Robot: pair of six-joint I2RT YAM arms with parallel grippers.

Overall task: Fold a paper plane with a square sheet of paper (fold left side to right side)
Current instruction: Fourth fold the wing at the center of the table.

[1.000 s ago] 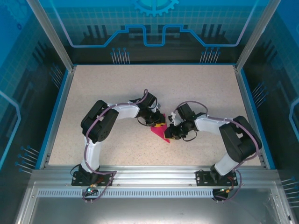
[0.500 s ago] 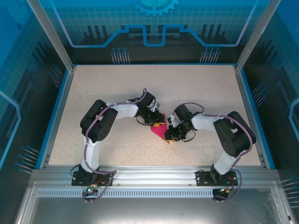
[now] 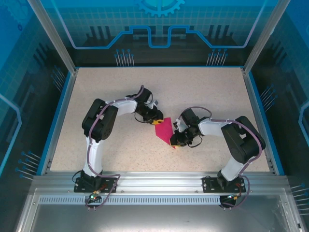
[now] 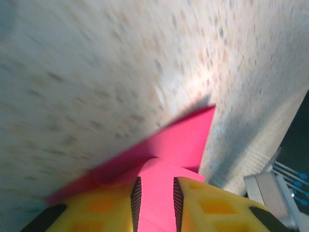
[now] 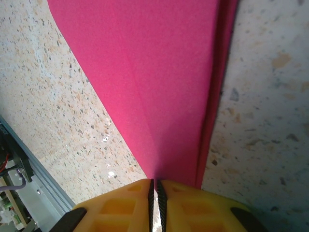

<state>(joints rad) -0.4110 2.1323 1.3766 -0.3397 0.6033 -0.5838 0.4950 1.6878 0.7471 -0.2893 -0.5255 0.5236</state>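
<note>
While the folded pink paper (image 3: 165, 130) lies mid-tabletop (image 3: 203, 92), the left gripper (image 4: 155, 200) moves, part open, over its far corner and the right gripper (image 5: 154, 193) pinches its near tip, jaws nearly closed.

Magenta-pink paper (image 3: 165, 129), plain, no marks. Yellow gripper fingers (image 5: 193, 205). Beige speckled table (image 3: 203, 92), blue rim. Black-and-white arms (image 3: 104, 123).
</note>
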